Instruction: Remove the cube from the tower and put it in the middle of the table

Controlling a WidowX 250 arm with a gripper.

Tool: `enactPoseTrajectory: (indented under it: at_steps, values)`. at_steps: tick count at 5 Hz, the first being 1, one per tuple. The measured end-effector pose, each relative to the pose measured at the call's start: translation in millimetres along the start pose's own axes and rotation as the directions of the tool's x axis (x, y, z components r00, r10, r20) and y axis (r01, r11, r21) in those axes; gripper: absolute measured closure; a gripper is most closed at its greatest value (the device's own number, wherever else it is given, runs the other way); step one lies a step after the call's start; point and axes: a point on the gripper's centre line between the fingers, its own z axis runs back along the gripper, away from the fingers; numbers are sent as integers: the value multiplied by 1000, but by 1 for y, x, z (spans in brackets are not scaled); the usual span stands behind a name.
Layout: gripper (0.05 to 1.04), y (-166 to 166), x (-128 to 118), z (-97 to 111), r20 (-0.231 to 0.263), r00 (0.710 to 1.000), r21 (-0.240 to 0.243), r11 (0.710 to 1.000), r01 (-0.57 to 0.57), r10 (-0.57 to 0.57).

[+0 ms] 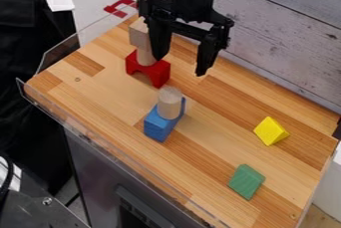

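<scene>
The black gripper (181, 55) hangs open over the back left part of the table (220, 115), its two fingers wide apart with nothing between them. Just left of its left finger stands a tower: a red arch block (156, 73) at the bottom, a light wooden cylinder (144, 57) upright on it, and a natural wood cube (138, 34) on top. That left finger partly covers the tower's right side.
A blue block (159, 125) with an upright wooden cylinder (170, 103) stands near the centre left. A yellow triangular block (270, 131) and a green block (246, 181) lie to the right. Clear low walls edge the table, and a plank wall (286, 38) rises behind.
</scene>
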Motion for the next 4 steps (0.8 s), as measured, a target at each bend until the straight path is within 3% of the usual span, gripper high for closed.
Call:
enactPoseTrajectory:
  at_steps: [1, 2, 3, 4]
  values:
    - [89, 1, -2, -7, -26, 1000, 5, 1000, 1, -1]
    - [89, 4, -3, 2, -8, 1000, 10, 1000, 2, -2]
    - [89, 14, -2, 27, 62, 998, 19, 1000, -16, 14]
    - [89, 26, -4, 31, 64, 998, 13, 999, -32, 31]
